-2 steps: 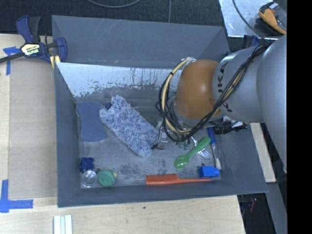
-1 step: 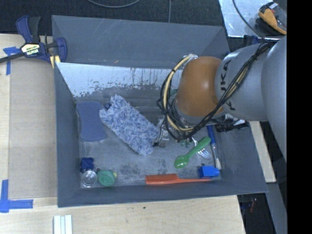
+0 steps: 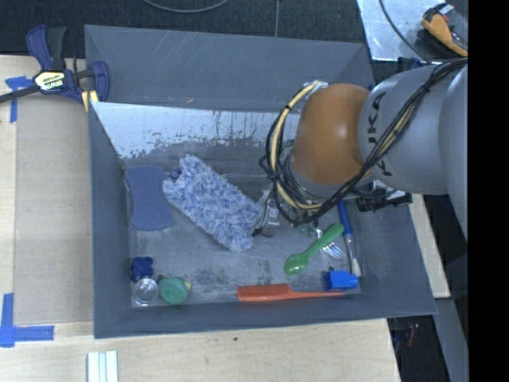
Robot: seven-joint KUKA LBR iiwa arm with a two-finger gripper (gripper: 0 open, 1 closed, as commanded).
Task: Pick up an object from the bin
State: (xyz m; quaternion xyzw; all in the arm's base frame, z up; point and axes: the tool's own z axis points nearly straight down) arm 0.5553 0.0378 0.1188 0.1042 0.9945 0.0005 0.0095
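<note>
My gripper (image 3: 268,220) reaches down near the middle of the bin, at the right end of a fuzzy blue-and-white cloth (image 3: 211,200) that lies slanted across the floor. Its fingertips sit right at the cloth's lower right edge; whether they touch it I cannot tell. A green plastic spoon (image 3: 312,250) lies just to the right of the gripper, bowl toward the front. Beside the spoon, a blue-handled tool (image 3: 346,237) runs down to a blue block (image 3: 342,280) at the front right.
An orange-red flat stick (image 3: 278,294) lies along the front wall. A blue sponge-like pad (image 3: 147,197) rests at the left. At the front left sit a small clear bottle with a blue cap (image 3: 143,281) and a green round lid (image 3: 174,290). The arm's orange cover and cables hang above the right half.
</note>
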